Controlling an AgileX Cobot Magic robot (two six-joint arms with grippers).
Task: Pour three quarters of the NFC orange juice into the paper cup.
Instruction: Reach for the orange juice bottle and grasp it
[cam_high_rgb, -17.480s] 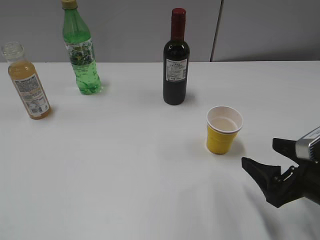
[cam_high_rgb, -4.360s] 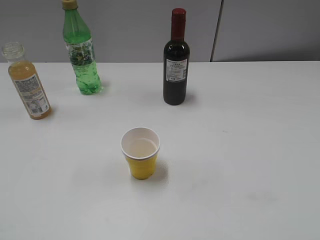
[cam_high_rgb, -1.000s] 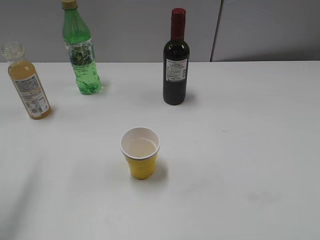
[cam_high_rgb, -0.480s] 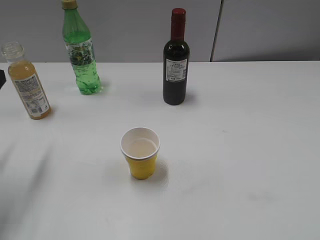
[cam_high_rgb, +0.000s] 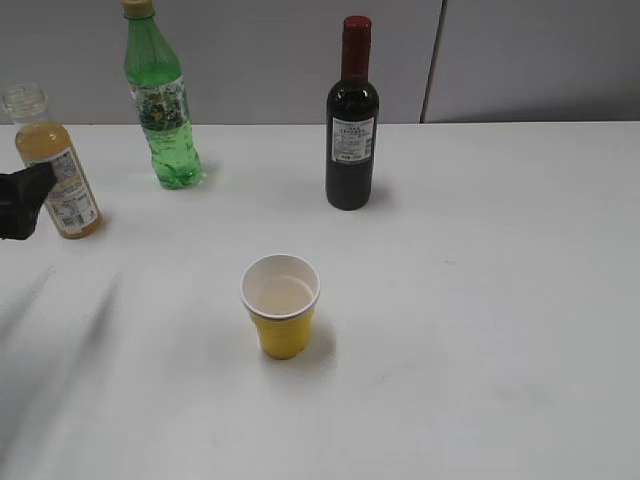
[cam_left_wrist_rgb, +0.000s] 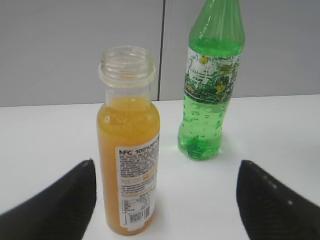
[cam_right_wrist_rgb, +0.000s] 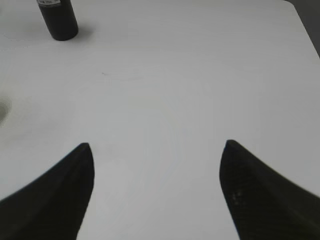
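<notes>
1. Standing uncapped and upright at the far left of the white table (cam_high_rgb: 480, 300): the NFC orange juice (cam_high_rgb: 58, 165), a small clear bottle about three-quarters full of orange-yellow liquid, with a white printed label reading "NFC 100%" in the left wrist view (cam_left_wrist_rgb: 129, 150).
2. Paper cup (cam_high_rgb: 281, 304): yellow outside, white inside and at the rim, upright near the middle of the table, well apart from every bottle. A shallow pale layer seems to lie at its bottom; I cannot tell what it is.
3. Green bottle (cam_high_rgb: 160, 100): tall, clear green plastic, yellow cap, printed label, upright near the back edge, to the right of the juice and apart from it.
4. Wine bottle (cam_high_rgb: 351, 120): dark glass, red capsule, pale label, upright at the back centre. Only its base shows in the right wrist view (cam_right_wrist_rgb: 58, 19).
5. Left gripper (cam_left_wrist_rgb: 167, 187): jaws spread wide, holding nothing. The juice bottle stands just inside the left finger, not touching either one; the green bottle shows farther back between the fingers. From the exterior view only a black fingertip shows at the left edge, in front of the juice bottle's lower half.
6. Right gripper (cam_right_wrist_rgb: 157, 170): jaws wide apart, holding nothing, over bare tabletop; out of the exterior view.
</notes>
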